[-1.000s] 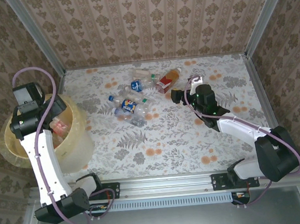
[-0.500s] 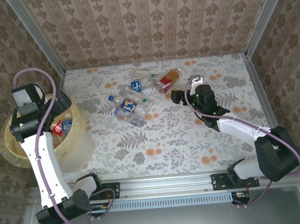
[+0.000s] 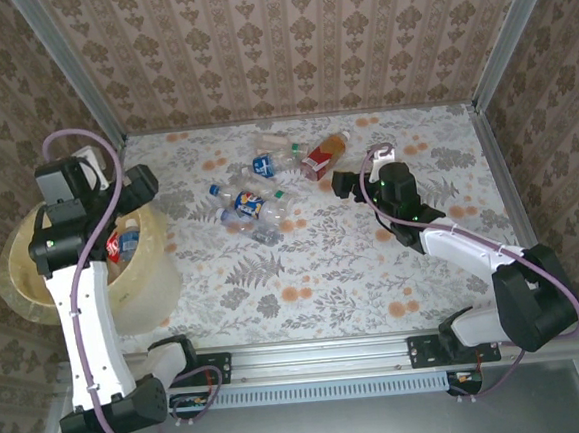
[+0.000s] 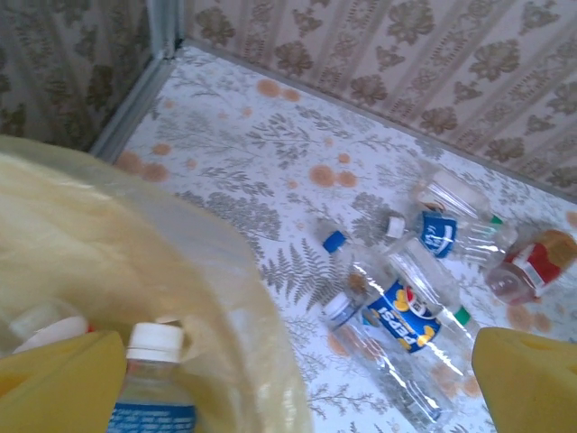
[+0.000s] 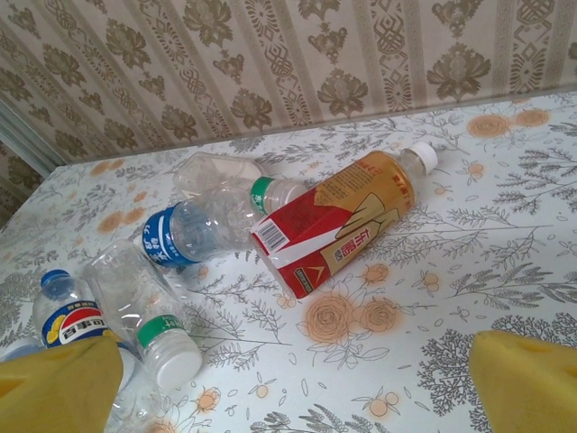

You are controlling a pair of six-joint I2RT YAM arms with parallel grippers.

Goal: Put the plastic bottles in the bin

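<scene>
left pincer [image 4: 293,383]: yellow fingers spread wide, empty, over the rim of the large round pale-yellow plastic bin [image 3: 149,278] | bin: at worktop's left edge, white-capped blue-labelled clear bottle [image 4: 151,397] inside | right pincer [image 5: 293,388]: wide, empty, near red-labelled amber bottle [image 5: 338,225] | other small clear plastic bottles [image 3: 258,194]: lying clustered on floral worktop [image 3: 374,270], far centre

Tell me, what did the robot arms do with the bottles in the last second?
The left arm opened its jaws wide and let a bottle go into the bin. Then it lifted away from the bin, swinging toward the loose bottles on the table. The right arm, with its jaws open, and the loose bottles stayed put.
</scene>
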